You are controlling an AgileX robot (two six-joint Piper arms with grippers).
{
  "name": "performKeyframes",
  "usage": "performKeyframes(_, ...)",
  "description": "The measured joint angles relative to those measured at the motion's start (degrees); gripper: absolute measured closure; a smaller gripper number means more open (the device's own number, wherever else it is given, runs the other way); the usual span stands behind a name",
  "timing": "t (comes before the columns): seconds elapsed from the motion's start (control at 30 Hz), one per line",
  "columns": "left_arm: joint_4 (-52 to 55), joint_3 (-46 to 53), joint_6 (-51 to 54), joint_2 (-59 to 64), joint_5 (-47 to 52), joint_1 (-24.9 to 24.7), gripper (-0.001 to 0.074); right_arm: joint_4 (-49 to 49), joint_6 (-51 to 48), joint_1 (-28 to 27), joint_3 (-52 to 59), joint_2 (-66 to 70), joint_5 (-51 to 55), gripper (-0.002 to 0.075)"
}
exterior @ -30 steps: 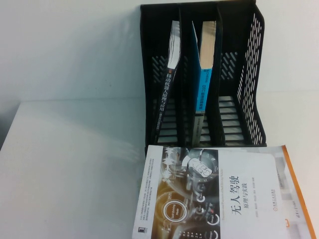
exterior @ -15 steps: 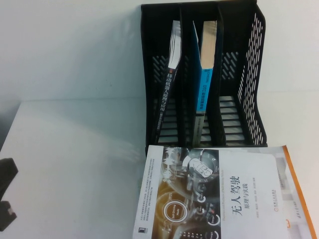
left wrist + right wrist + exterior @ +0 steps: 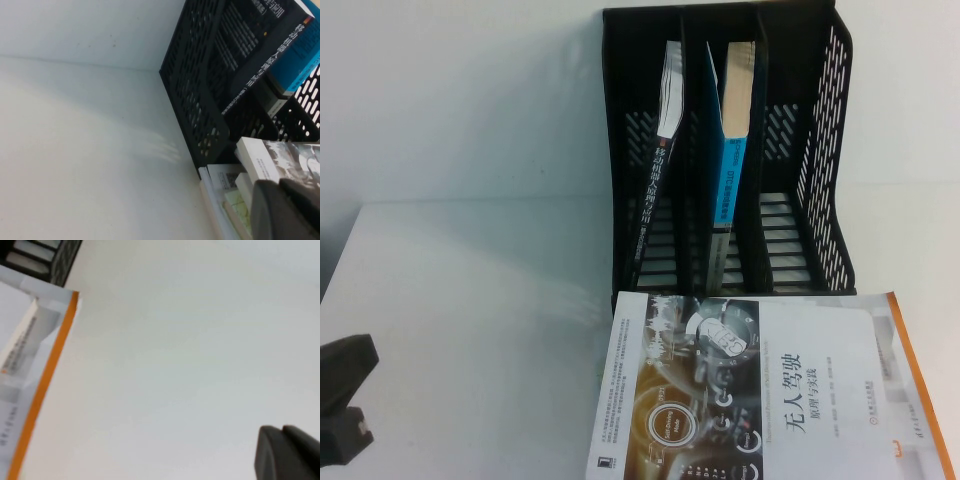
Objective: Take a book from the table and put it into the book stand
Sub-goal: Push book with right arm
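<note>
The book [image 3: 740, 390], white with a dark car-dashboard photo, lies flat on other books just in front of the black book stand [image 3: 820, 150]. It also shows in the left wrist view [image 3: 280, 157]. The stand's right slot is empty. My left gripper [image 3: 342, 405] is raised at the table's left edge, far left of the book and empty. In its wrist view its fingertips [image 3: 265, 200] are pressed together. My right gripper [image 3: 285, 452] is shut and empty over bare table, right of the books; it is out of the high view.
A white book with an orange edge [image 3: 910, 370] lies under the task book, jutting out to its right [image 3: 45, 370]. A black-spined book [image 3: 655, 200] stands in the stand's left slot and a blue-spined book [image 3: 732, 170] in the middle one. Bare tabletop spreads to the left.
My left gripper has come into the high view at the lower left edge and moved a little right and down. The books and stand have not moved.
</note>
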Motion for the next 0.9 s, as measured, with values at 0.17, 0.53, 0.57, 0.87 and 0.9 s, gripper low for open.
performKeyframes(0.17,-0.62,0.00,0.00,3.51,2.43,0.00,0.0739,11.32,2.20,0.17,-0.94,2.27,8.12,0.0729)
performKeyframes(0.53,-14.21,-5.72,13.21,22.90,17.19,1.92,0.0739,34.33,-3.19,0.27,4.08,6.54,0.05,0.0729)
performKeyframes(0.57,-16.56,-6.48,15.07,24.72,19.26,3.21,0.0739,34.74,-3.32,0.27,4.76,6.54,-0.98,0.0729)
performKeyframes(0.87,-31.51,-7.68,23.30,38.86,33.50,17.21,0.0739,34.63,-2.96,0.27,6.67,7.11,-3.13,0.0729)
performKeyframes(0.9,-31.89,-7.68,23.42,39.62,33.92,17.51,0.0739,34.63,-2.26,0.27,6.67,7.11,-3.58,0.0729)
